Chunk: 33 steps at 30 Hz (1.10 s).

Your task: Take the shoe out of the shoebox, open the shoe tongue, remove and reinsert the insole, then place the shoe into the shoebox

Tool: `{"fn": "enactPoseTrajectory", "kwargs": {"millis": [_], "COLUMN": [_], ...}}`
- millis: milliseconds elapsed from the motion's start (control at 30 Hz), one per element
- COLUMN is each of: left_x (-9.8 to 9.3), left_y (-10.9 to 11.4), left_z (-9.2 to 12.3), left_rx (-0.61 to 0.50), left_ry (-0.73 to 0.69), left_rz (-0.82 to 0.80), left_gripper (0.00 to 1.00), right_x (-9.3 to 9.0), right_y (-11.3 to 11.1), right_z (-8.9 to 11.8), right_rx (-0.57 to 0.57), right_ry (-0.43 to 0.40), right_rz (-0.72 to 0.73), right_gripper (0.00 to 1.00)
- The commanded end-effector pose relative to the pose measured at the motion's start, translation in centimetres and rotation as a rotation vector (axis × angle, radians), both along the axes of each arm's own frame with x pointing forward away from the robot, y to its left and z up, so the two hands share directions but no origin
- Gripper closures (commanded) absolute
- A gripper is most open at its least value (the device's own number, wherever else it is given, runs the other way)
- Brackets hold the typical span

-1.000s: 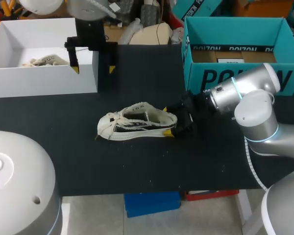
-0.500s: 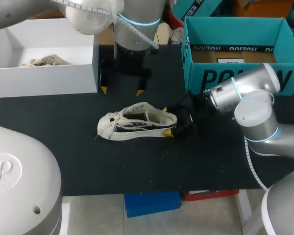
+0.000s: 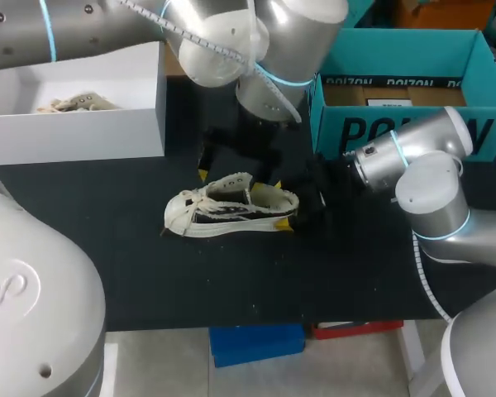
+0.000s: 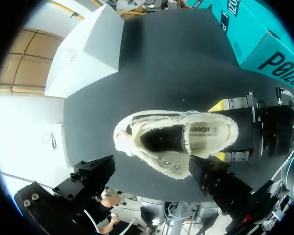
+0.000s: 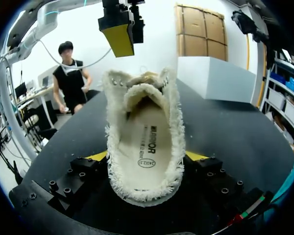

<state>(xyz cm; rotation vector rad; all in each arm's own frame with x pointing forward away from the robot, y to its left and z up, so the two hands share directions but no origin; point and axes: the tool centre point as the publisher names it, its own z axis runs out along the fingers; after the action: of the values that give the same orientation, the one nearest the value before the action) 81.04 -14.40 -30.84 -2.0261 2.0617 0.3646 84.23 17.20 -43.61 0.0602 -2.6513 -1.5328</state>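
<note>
The shoe [image 3: 231, 207], likely soft and light, is clamped at its heel by the right gripper [image 3: 283, 204], and its floppy tongue [image 5: 143, 98] is best pinched by the left gripper [image 4: 152, 180], spread wide above it.

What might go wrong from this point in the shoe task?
The right gripper clamps only the heel of the shoe, so pressing at the tongue might pivot the shoe loose. The left gripper hangs open right above the shoe; descending, a finger could snag the frayed rim or strike the right gripper.
</note>
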Motion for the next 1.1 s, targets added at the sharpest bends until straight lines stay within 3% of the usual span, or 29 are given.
{"fn": "enactPoseTrajectory", "kwargs": {"millis": [33, 267, 800, 833, 867, 933, 967, 1000, 1033, 1100], "left_x": [0.1, 0.3, 1.3, 1.4, 1.4, 1.5, 1.6, 1.7, 1.7, 1.8], "left_y": [-2.4, -2.7, -1.1, -1.0, -0.9, -0.7, -0.7, -0.6, -0.6, -0.5], "left_z": [-2.3, -4.0, -7.0, -7.1, -7.1, -7.2, -7.2, -7.2, -7.2, -7.2], "left_rx": [0.094, 0.122, 0.201, 0.204, 0.209, 0.21, 0.213, 0.212, 0.212, 0.212], "left_ry": [0.005, 0.006, 0.033, 0.034, 0.031, 0.034, 0.032, 0.032, 0.032, 0.031], "left_rz": [-0.002, 0.027, 0.049, 0.046, 0.042, 0.044, 0.044, 0.044, 0.043, 0.043], "left_gripper": [0.0, 0.0, 0.0, 0.13, 0.47, 0.74, 0.84, 0.88, 1.0, 1.0], "right_x": [0.1, 0.1, 0.1, 0.1, 0.1, 0.1, 0.1, 0.1, 0.1, 0.1], "right_y": [0.2, 0.2, 0.2, 0.2, 0.2, 0.2, 0.2, 0.2, 0.2, 0.2], "right_z": [-0.3, -0.3, -0.3, -0.3, -0.3, -0.3, -0.3, -0.3, -0.3, -0.3], "right_rx": [-0.001, -0.001, -0.001, -0.001, -0.001, -0.001, -0.001, -0.001, -0.001, -0.001], "right_ry": [0.001, 0.001, 0.001, 0.001, 0.001, 0.001, 0.001, 0.001, 0.001, 0.001], "right_rz": [-0.001, -0.001, -0.001, -0.001, -0.001, -0.001, -0.001, -0.001, -0.001, -0.001], "right_gripper": [1.0, 1.0, 1.0, 1.0, 1.0, 1.0, 1.0, 1.0, 1.0, 1.0]}}
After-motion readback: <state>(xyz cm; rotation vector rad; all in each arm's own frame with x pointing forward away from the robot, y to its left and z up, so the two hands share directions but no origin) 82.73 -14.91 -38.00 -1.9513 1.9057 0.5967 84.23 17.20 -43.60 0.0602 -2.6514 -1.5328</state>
